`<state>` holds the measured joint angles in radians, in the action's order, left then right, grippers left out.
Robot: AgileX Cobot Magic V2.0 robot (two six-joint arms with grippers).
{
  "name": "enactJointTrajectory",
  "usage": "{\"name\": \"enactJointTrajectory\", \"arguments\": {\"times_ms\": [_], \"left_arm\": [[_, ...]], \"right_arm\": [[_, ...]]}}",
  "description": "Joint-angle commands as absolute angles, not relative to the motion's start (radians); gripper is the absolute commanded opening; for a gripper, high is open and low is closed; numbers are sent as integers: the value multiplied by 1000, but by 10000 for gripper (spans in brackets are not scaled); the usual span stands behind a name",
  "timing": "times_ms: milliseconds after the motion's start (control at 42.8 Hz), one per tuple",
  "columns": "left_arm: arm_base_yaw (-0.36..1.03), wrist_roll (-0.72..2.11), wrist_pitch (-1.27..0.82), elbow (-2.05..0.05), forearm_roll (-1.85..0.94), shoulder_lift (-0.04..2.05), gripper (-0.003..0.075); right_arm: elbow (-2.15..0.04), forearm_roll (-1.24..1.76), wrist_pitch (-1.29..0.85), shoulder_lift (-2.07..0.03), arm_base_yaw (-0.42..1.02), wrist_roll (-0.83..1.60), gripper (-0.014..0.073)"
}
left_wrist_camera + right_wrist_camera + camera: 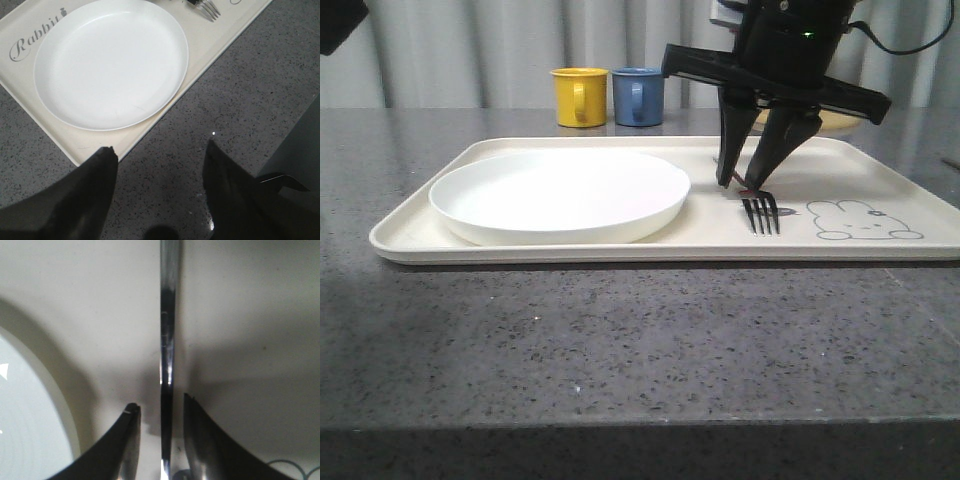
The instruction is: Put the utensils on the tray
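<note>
The cream tray (880,180) lies across the dark stone table, with the round white plate (560,190) on its left half. A silver fork (761,213) rests flat on the tray to the right of the plate, tines toward the camera. My right gripper (740,182) points down over the fork's handle. In the right wrist view the handle (169,340) runs between the fingers with a gap on each side, so this gripper (160,407) is open. My left gripper (159,148) hangs open and holds nothing, above the bare table just off the tray's corner (95,150), near the plate (110,62).
A yellow mug (580,97) and a blue mug (638,96) stand behind the tray's far edge. A line-drawn bunny (860,220) is printed on the tray right of the fork. Bare stone table (640,350) stretches in front of the tray.
</note>
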<state>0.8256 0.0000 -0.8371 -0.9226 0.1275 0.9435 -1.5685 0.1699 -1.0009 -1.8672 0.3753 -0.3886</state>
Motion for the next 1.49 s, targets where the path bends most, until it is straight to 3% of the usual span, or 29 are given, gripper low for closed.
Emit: {"name": "enactJointTrajectory", "arguments": {"times_ms": [0, 280, 818, 1075, 1355, 1472], "left_arm": [[833, -10, -777, -949, 132, 932, 388], [833, -10, -777, -949, 132, 932, 388], [833, -10, -777, -949, 132, 932, 388], [833, -10, -777, -949, 132, 932, 388], [833, -10, -777, -949, 132, 932, 388], [833, -10, -777, -949, 132, 932, 388]], "right_arm": [[-1603, 156, -1000, -1783, 374, -343, 318], [-1565, -94, -1127, -1587, 330, -213, 318], [-1362, -60, -1171, -1546, -52, -70, 305], [-1362, -60, -1124, -1599, -70, -53, 304], [-1362, -60, -1082, -1663, -70, -49, 213], [-1362, -60, -1078, -1667, -70, -49, 212]]}}
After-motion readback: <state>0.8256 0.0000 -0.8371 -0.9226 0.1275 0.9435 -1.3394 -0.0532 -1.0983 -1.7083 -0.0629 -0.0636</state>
